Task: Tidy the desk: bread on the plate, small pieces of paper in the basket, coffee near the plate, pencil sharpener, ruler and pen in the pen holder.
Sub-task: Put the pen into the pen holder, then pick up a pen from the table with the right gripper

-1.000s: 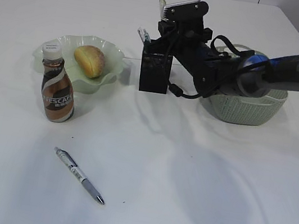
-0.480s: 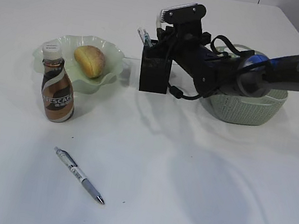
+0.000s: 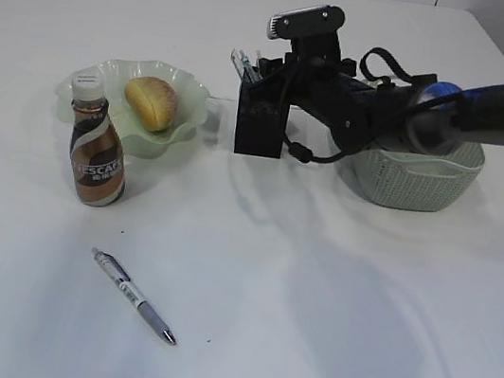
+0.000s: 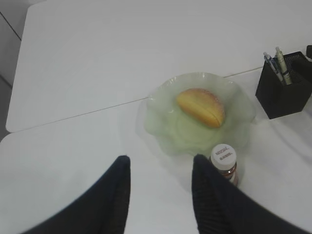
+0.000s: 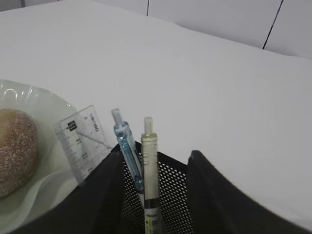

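Nearest the camera, a pen (image 3: 134, 296) lies flat on the desk (image 3: 310, 304), well apart from everything else; this looks like the main item left to put away. Farther back, the coffee bottle (image 3: 97, 151) stands upright just beside the plate (image 3: 184, 121), and the bread (image 3: 151, 102) rests inside that wavy green dish, so both of those steps appear done. To the right, the pen holder (image 3: 261, 125) stands upright, and the right wrist view shows a clear ruler (image 5: 83, 141) leaning out of it beside two pens (image 5: 150, 170), so the ruler seems to be in place. The right gripper (image 5: 151, 195) hangs directly above the holder with its jaws apart on either side of the pens and clamped on nothing. Behind the arm sits the basket (image 3: 416, 181); its inside is hidden, so whether the small pieces of paper are in it cannot be told, and no pencil sharpener can be made out. The left gripper (image 4: 161, 195) hovers before the plate, jaws apart and empty.
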Available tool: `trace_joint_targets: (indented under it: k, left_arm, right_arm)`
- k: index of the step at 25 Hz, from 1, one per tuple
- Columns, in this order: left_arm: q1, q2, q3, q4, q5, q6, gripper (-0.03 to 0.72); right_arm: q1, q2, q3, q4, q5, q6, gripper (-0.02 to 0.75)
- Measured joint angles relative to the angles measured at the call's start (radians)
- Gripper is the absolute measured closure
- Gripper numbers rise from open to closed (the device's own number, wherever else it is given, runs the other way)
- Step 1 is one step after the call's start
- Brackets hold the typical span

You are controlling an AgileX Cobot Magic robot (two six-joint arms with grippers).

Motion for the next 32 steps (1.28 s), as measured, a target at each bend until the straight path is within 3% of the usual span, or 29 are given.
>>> trace_joint_targets:
  k: [3,9,13,18,32]
  left_arm:
    - [0.0,0.0,0.0,0.0,-0.005,0.0,0.393]
    - [0.0,0.0,0.0,0.0,-0.005,0.0,0.393]
    - [0.0,0.0,0.0,0.0,-0.005,0.0,0.393]
    - [0.0,0.0,0.0,0.004,0.034,0.0,0.393]
    - [0.0,0.0,0.0,-0.036,0.168,-0.063,0.393]
  right_arm:
    - [0.0,-0.026,0.0,0.0,0.042,0.008,0.391]
    - [0.0,-0.15,0.0,0.004,0.285,0.077,0.391]
    - [0.011,-0.251,0.0,0.01,0.53,0.085,0.391]
    - [0.031,-0.328,0.0,0.066,0.668,0.085,0.391]
    - [0.135,-0.49,-0.003,0.102,1.224,0.069,0.391]
